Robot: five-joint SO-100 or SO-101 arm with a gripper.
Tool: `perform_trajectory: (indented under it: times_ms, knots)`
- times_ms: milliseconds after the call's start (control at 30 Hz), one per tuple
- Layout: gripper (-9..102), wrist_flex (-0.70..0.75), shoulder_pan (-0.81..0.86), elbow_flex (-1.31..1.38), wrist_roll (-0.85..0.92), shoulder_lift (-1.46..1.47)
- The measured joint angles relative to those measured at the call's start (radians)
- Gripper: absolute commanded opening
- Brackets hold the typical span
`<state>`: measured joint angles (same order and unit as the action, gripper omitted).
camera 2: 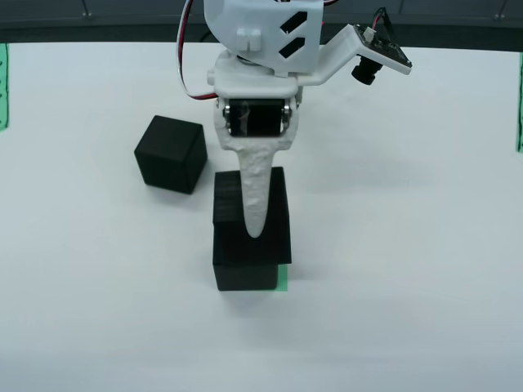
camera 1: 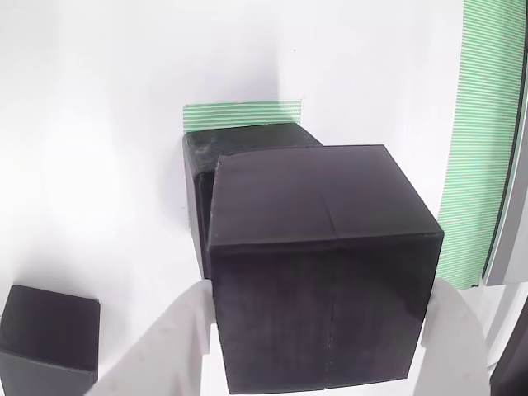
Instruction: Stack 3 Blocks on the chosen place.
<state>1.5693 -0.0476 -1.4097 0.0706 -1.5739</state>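
In the wrist view my gripper (camera 1: 318,330) is shut on a black block (camera 1: 322,247), with a white finger (camera 1: 169,338) at each side of it. Just beneath and behind sits a second block (camera 1: 202,165), standing on the chosen place (camera 1: 239,114), a green-and-white striped patch whose far edge shows. The held block is offset from the lower one; I cannot tell whether they touch. In the fixed view the gripper (camera 2: 255,220) holds the upper block (camera 2: 274,216) over the lower block (camera 2: 245,276), with a green corner (camera 2: 283,278) peeking out. A third block (camera 1: 49,334) (camera 2: 170,153) lies apart on the table.
A long green-striped band (camera 1: 487,124) runs down the right side of the wrist view. Green strips (camera 2: 2,82) mark the left and right edges of the white table (camera 2: 409,245) in the fixed view. A dark border (camera 2: 98,33) runs along the table's far side.
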Motion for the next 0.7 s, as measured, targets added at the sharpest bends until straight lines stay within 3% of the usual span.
perform_trajectory:
  times_ms: [600,700]
  knots:
    - [20,-0.017,0.015,-0.057,0.006,-0.044]
    - [26,-0.028,0.015,-0.057,0.006,-0.044]
